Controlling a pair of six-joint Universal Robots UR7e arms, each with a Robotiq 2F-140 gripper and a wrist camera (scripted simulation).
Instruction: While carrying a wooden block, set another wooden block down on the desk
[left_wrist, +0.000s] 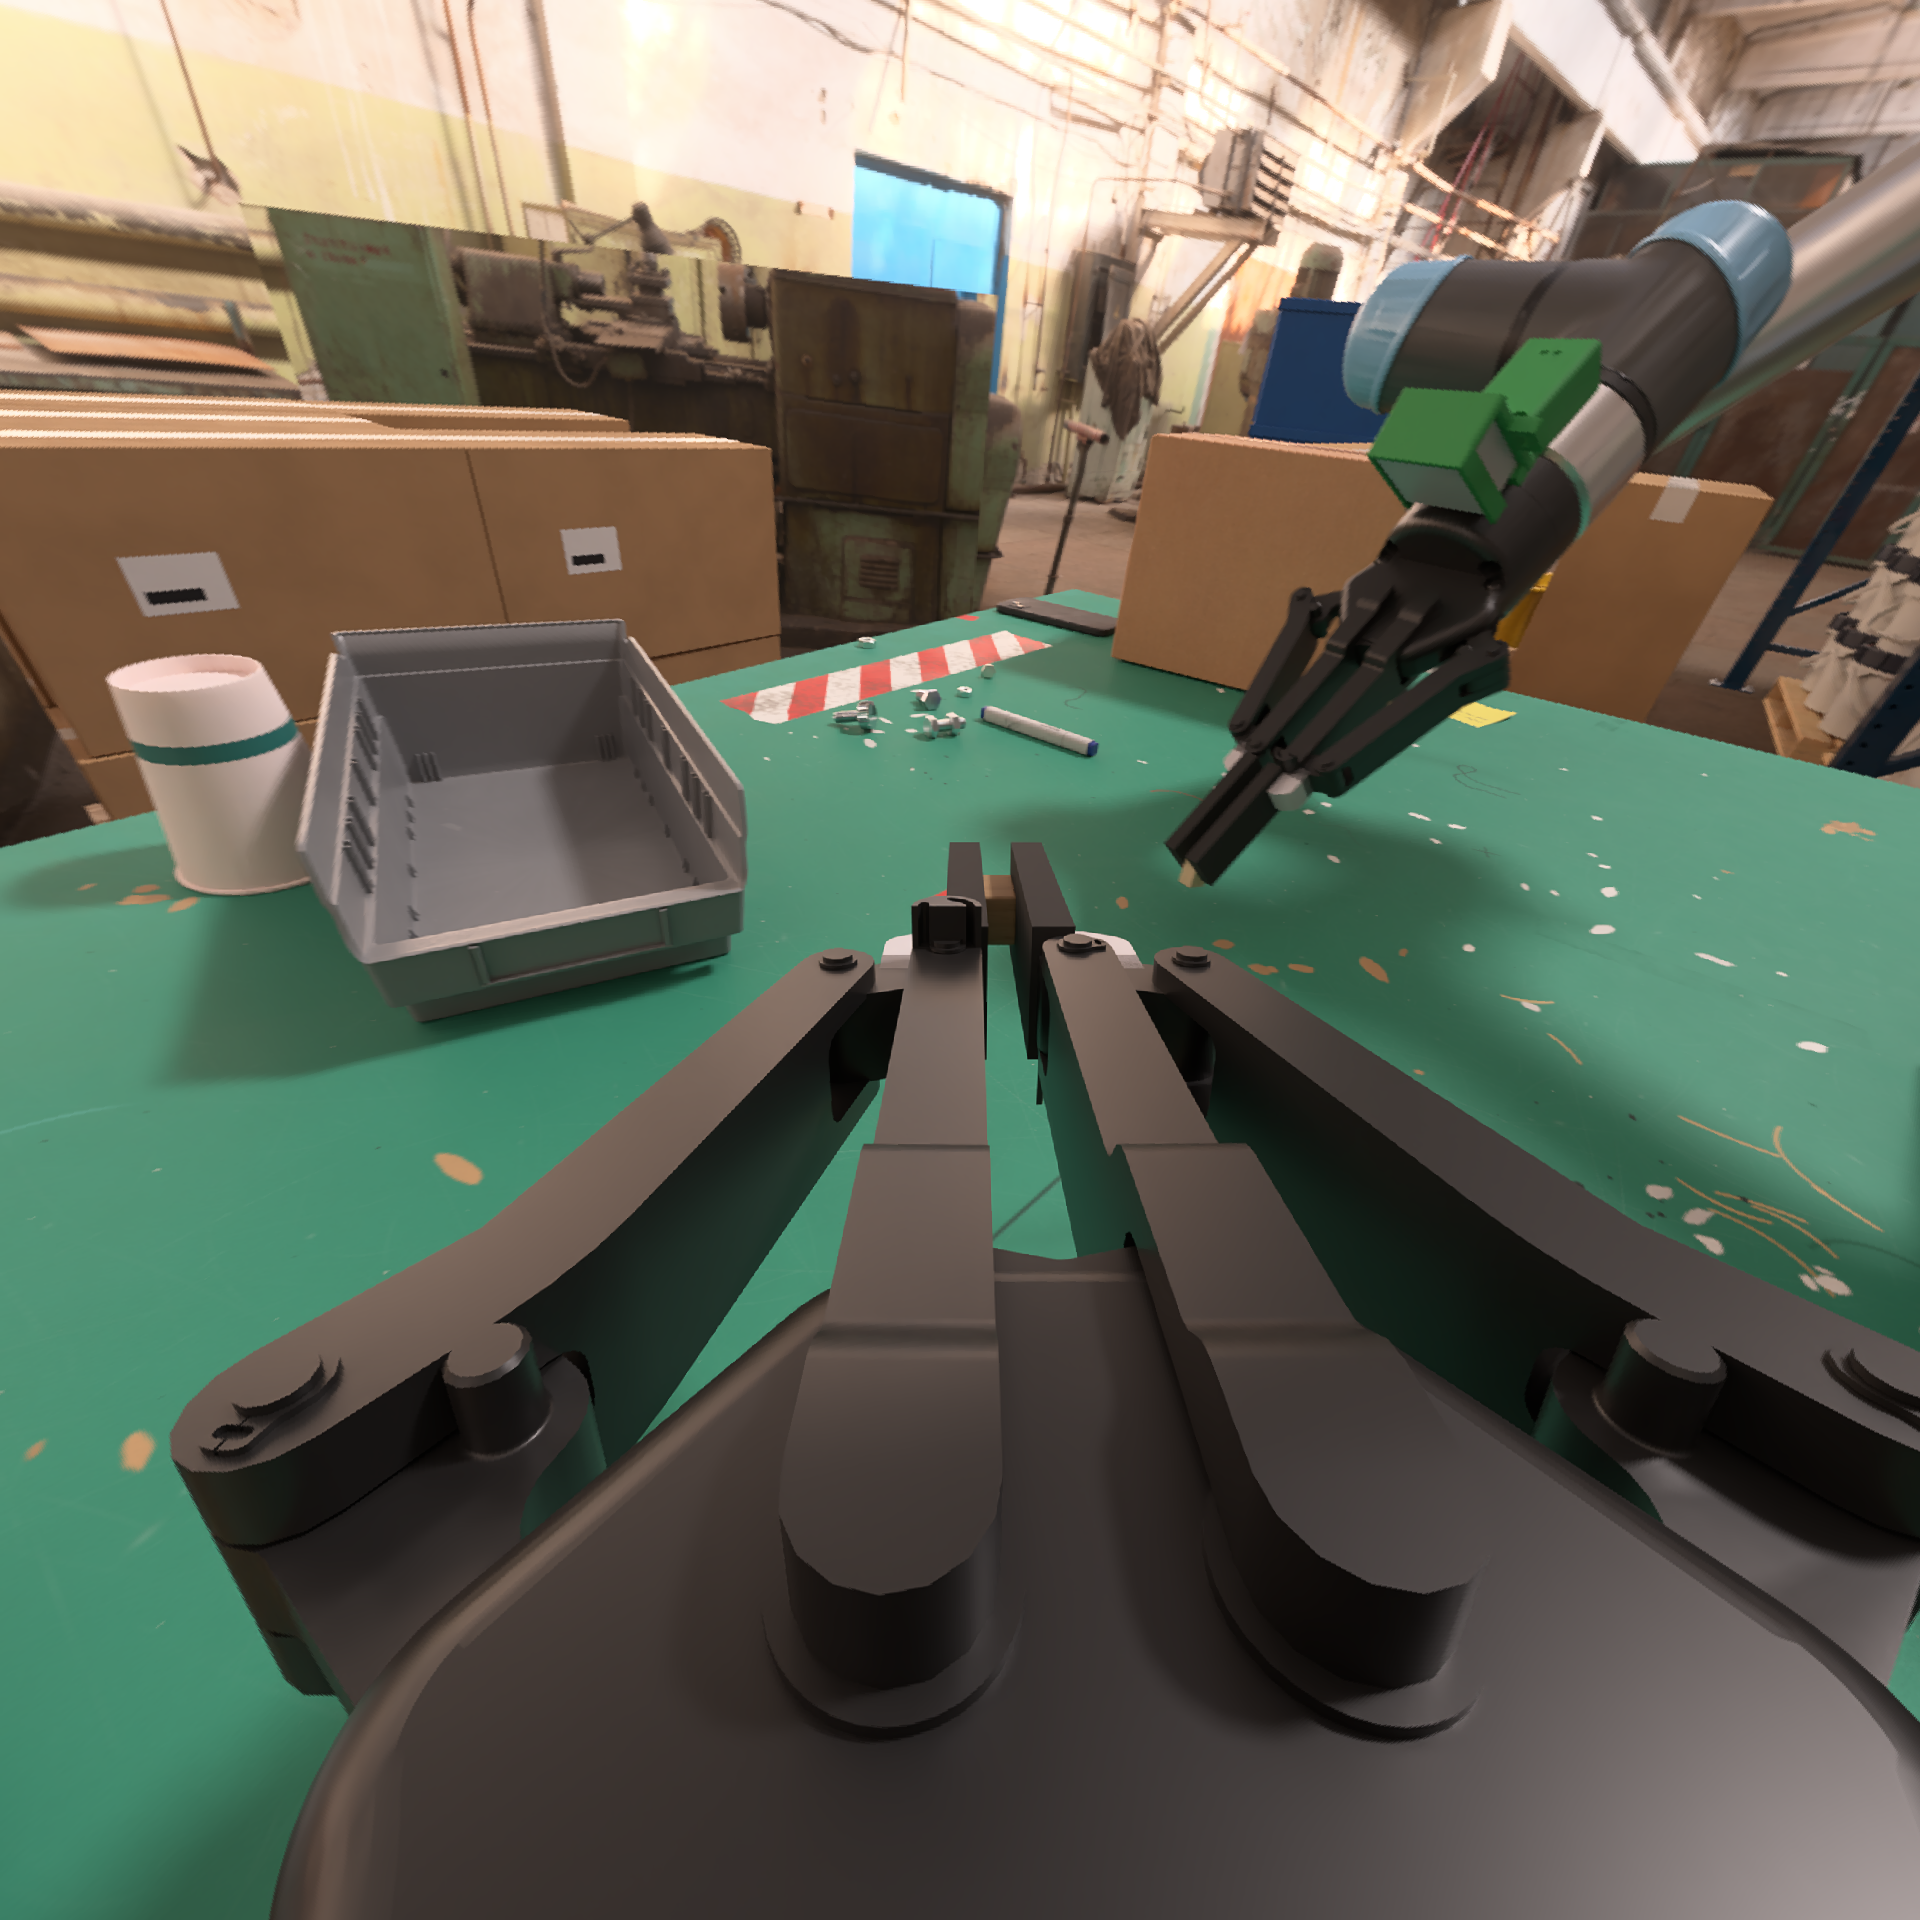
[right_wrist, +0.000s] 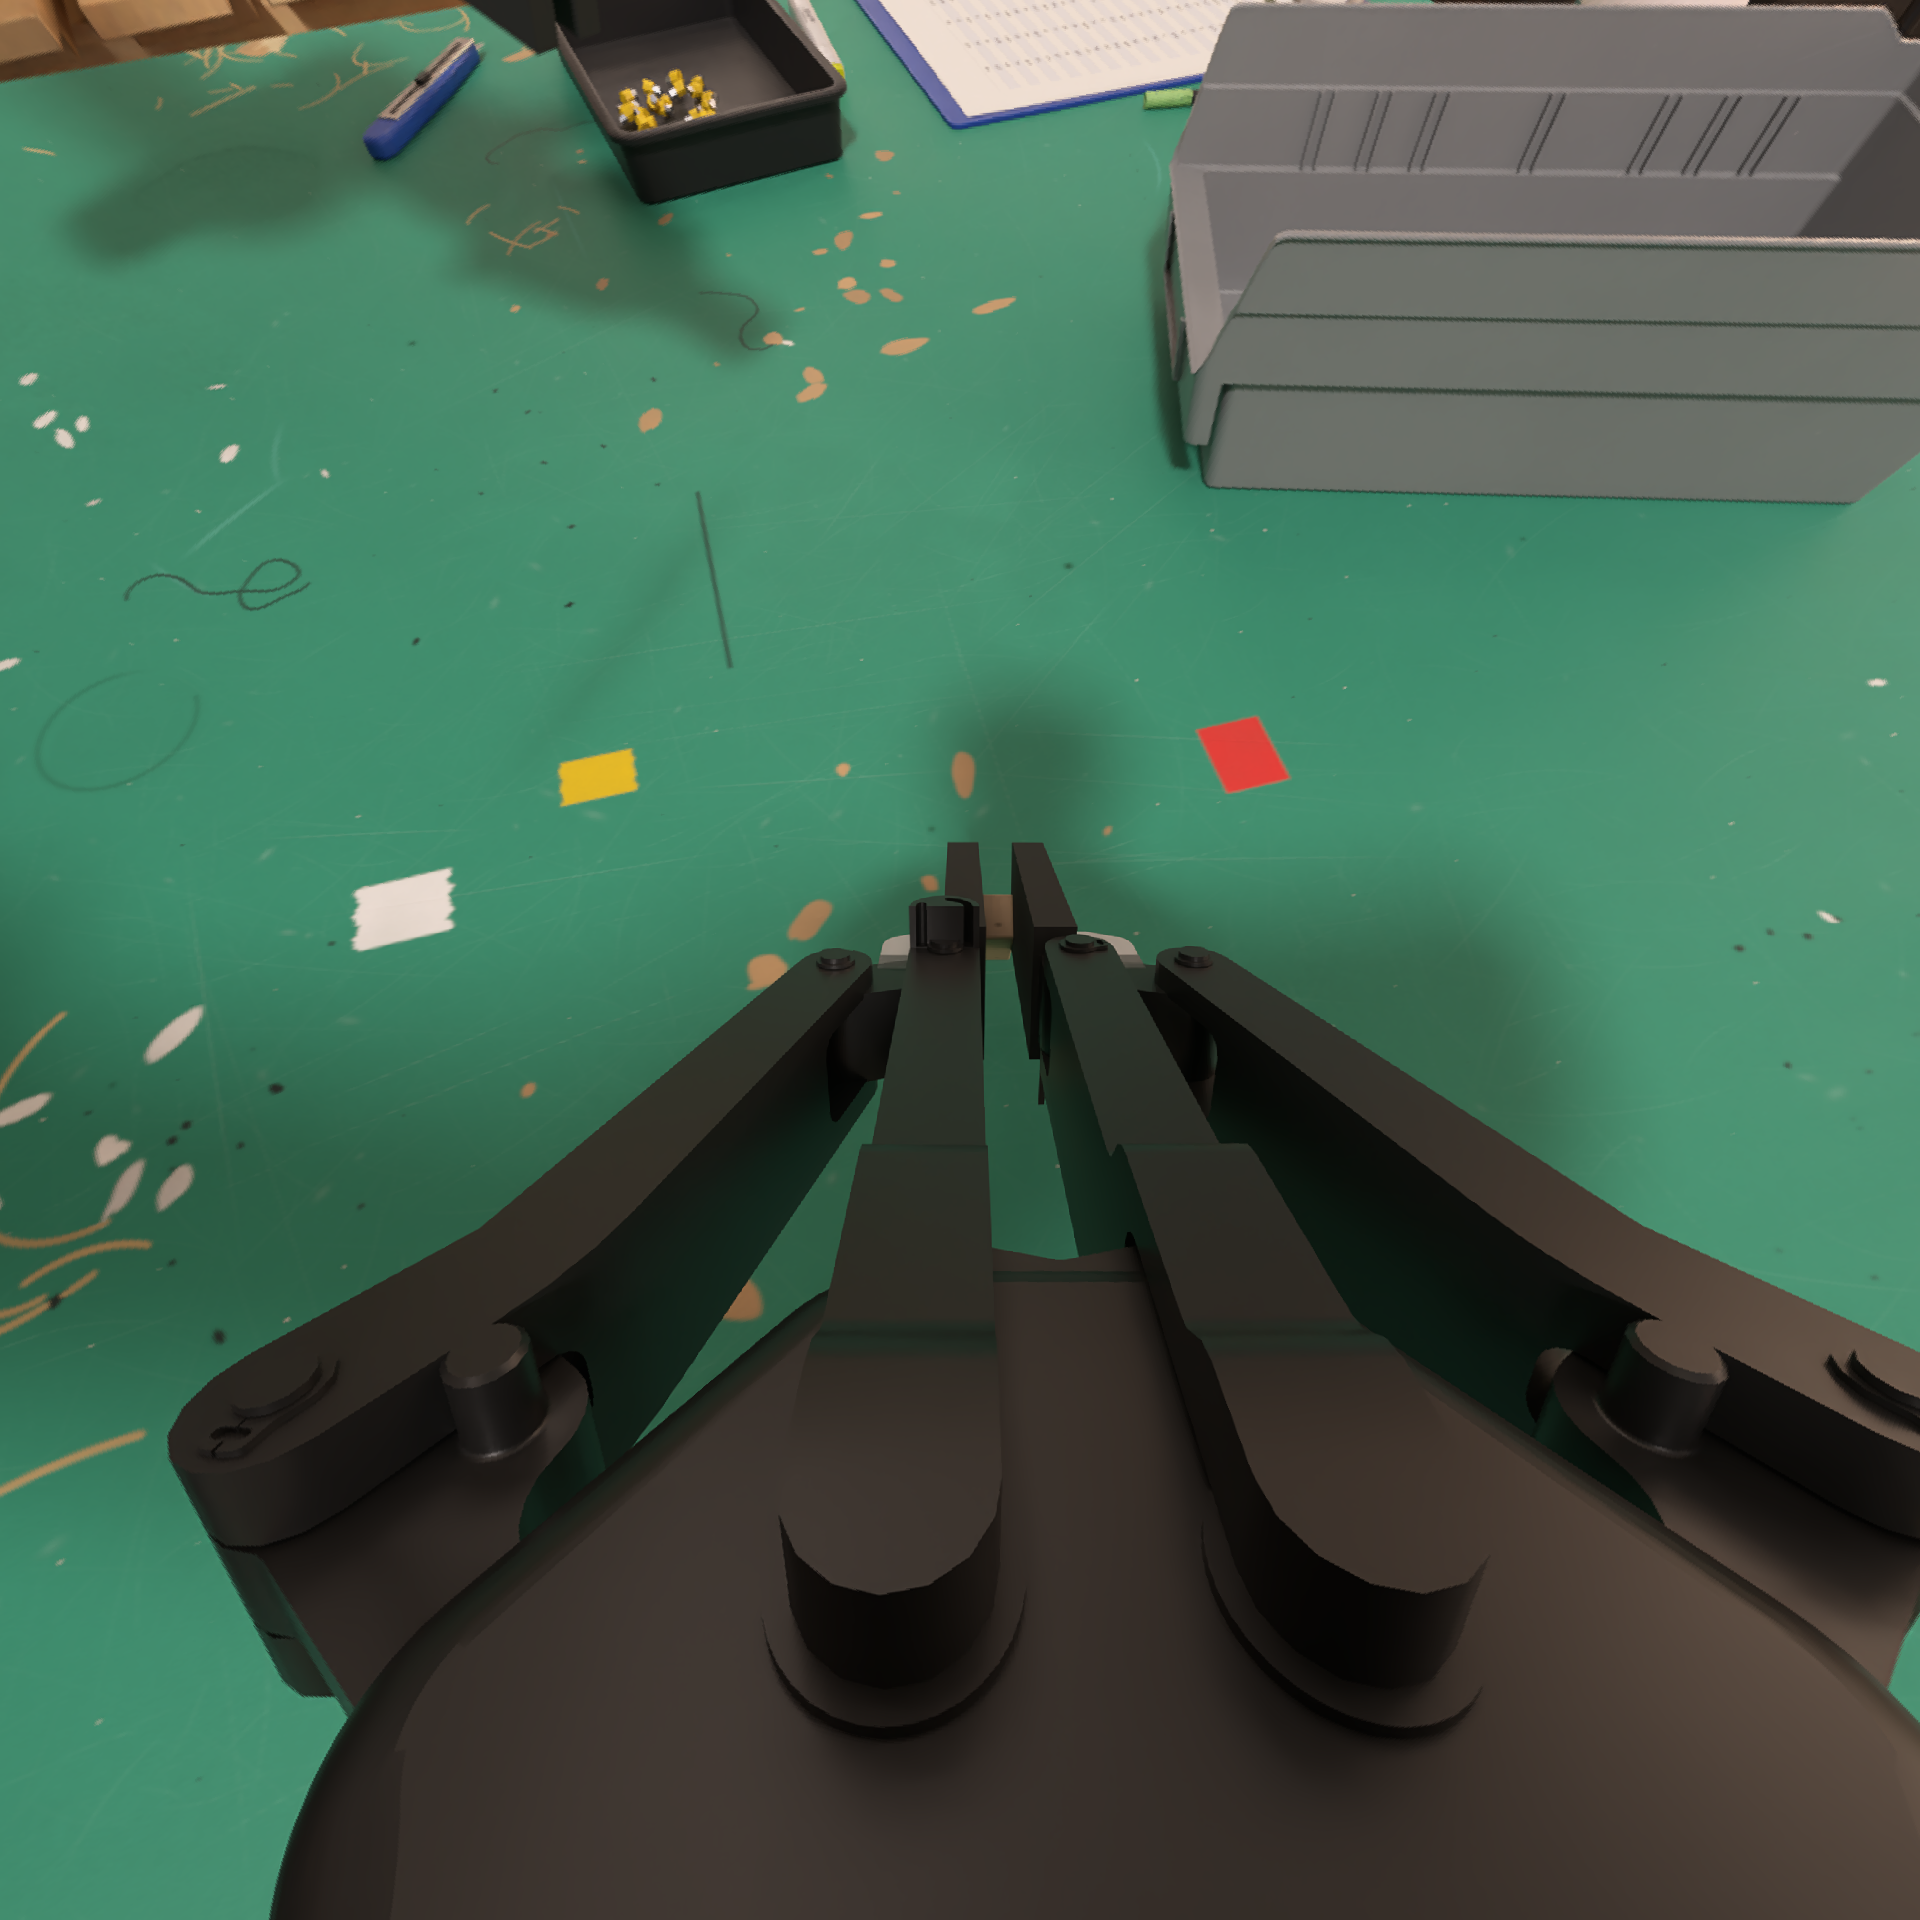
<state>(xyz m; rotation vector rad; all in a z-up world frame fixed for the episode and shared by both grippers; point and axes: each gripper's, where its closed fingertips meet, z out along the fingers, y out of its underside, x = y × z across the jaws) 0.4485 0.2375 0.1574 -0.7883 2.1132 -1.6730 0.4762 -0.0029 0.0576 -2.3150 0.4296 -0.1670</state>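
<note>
My left gripper (left_wrist: 995, 868) is shut on a small wooden block (left_wrist: 998, 902), which shows as a tan sliver between the fingers, above the green desk (left_wrist: 1351, 1039). My right gripper (right_wrist: 995, 868) is shut on another wooden block (right_wrist: 998, 914), also a tan sliver, held above the desk (right_wrist: 935, 582). The right gripper also shows in the left wrist view (left_wrist: 1200, 868), up right, tilted down with a pale block tip (left_wrist: 1190, 878) at its fingertips, a little above the desk. Most of each block is hidden by the fingers.
A grey bin (left_wrist: 520, 821) and a white paper cup (left_wrist: 213, 769) stand at the left; loose bolts (left_wrist: 904, 717), a marker (left_wrist: 1039, 730) and cardboard boxes (left_wrist: 1351, 561) lie beyond. In the right wrist view: grey bin (right_wrist: 1558, 332), black tray (right_wrist: 707, 94), blue knife (right_wrist: 421, 99), clipboard (right_wrist: 1039, 52), tape patches (right_wrist: 1242, 753).
</note>
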